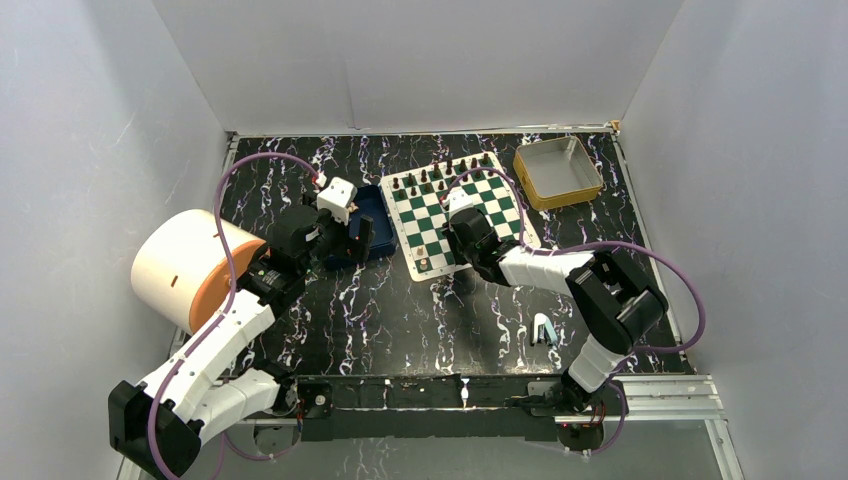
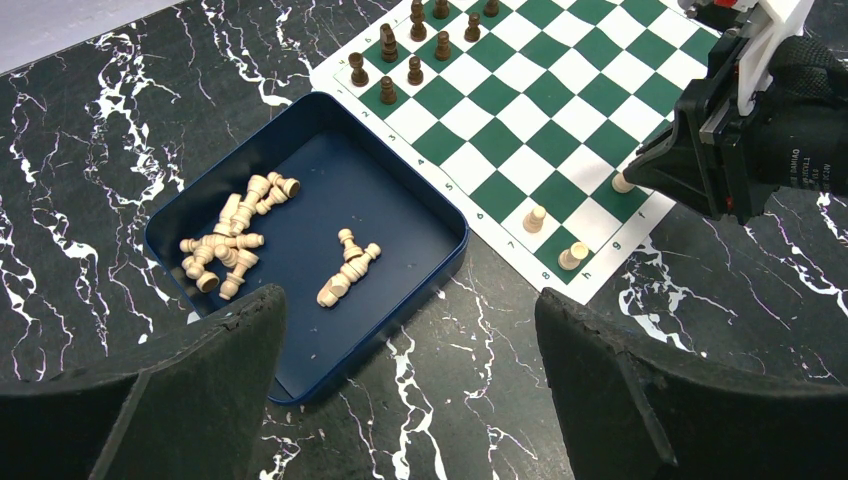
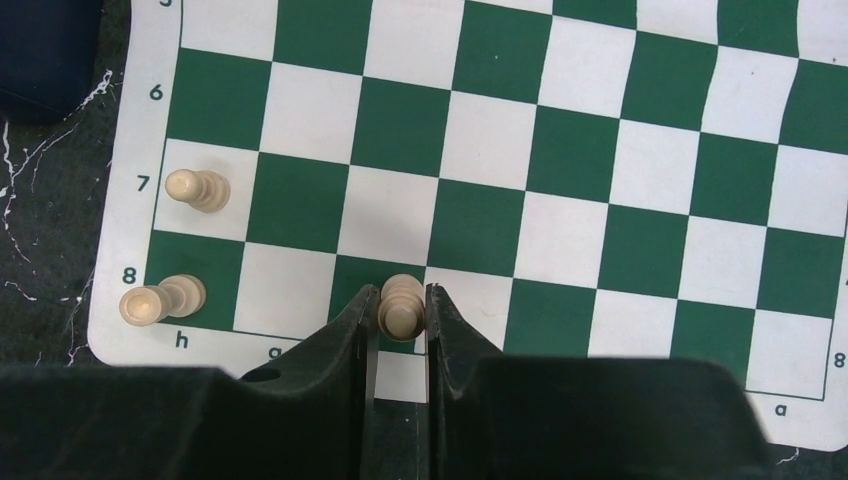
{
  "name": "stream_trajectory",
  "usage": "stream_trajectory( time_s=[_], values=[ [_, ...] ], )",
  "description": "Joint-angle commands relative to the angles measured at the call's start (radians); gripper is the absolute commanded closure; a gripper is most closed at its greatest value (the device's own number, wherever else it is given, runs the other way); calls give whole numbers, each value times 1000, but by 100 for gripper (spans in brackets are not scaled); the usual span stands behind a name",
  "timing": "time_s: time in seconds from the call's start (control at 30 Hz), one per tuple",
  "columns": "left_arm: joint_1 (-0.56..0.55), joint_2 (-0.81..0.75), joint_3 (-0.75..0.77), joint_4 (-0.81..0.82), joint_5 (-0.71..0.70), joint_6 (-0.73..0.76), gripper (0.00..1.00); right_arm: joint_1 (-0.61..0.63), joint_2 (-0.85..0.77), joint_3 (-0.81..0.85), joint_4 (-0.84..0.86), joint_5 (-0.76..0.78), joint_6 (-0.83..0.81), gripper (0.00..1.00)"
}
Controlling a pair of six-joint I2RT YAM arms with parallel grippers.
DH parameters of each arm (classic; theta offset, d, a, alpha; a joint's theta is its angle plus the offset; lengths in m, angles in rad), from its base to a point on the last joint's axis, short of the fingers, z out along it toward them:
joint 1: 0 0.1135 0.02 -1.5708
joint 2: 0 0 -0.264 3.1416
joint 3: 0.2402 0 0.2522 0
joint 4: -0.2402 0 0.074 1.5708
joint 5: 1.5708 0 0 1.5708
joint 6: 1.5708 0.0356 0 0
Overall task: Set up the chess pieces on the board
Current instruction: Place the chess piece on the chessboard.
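Observation:
The green-and-white board [image 1: 495,200] lies at the centre back. My right gripper [image 3: 400,289] is shut on a cream chess piece [image 3: 401,310], upright over the row marked 8, next to the g square. Whether its base touches the board I cannot tell. Two cream pieces stand on h7 [image 3: 197,189] and h8 [image 3: 160,300]. More cream pieces lie tipped in the blue tray [image 2: 420,250], as a heap [image 2: 230,235] and a small group [image 2: 348,268]. My left gripper [image 2: 410,300] hangs open over the tray's near corner, holding nothing.
Dark pieces [image 2: 415,45] stand in rows along the board's far side. A yellow-rimmed tin [image 1: 558,172] sits right of the board. A big cream and orange cylinder [image 1: 185,270] lies by the left arm. A small pale object [image 1: 543,330] rests on the marble table near the right arm.

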Motion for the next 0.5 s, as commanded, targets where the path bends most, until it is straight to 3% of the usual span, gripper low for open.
stream_trajectory(
  time_s=[0.0,0.17,0.47],
  values=[
    [-5,-20,5,8,-12,8,8,9,18,43,-53,50,11,82],
    [-5,-23,5,8,-11,8,9,8,8,82,-117,129,-5,82],
    [-5,-22,5,11,-11,8,8,-1,7,81,-135,133,21,82]
  ],
)
